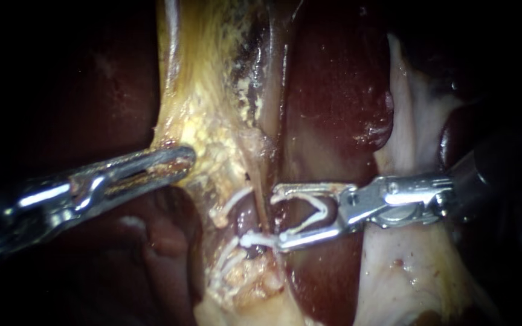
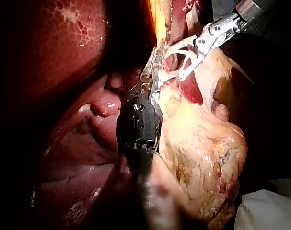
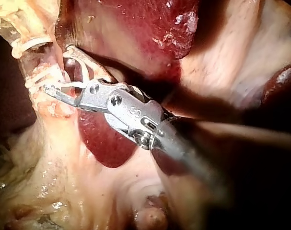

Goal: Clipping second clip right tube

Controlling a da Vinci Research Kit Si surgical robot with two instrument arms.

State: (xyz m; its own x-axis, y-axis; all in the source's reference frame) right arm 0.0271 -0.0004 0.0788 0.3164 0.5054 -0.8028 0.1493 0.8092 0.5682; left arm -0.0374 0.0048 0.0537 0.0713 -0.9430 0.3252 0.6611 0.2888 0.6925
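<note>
My right instrument [image 1: 278, 218] comes in from the right, its jaws wide apart with an open white clip [image 1: 320, 208] seated between them. The jaw tips are just right of a thin tan tube, the right tube [image 1: 264, 202]. A white clip [image 1: 254, 239] sits on that tube, right against the lower jaw. To the left, more white clips [image 1: 232, 204] cross a second tube. My left instrument [image 1: 183, 162] is shut on yellowish gallbladder tissue [image 1: 206, 108] and holds it taut. The right wrist view shows the right instrument [image 3: 56, 69] at the clipped tubes. In the left wrist view the left instrument [image 2: 152, 72] grips the tissue.
Dark red liver [image 1: 333, 90] lies behind the tubes and right under the right instrument's jaws. Pale tissue [image 1: 418, 271] fills the lower right. The left wrist view shows the yellowish gallbladder [image 2: 203, 143] beside the left shaft and a white cloth [image 2: 267, 211] beyond it.
</note>
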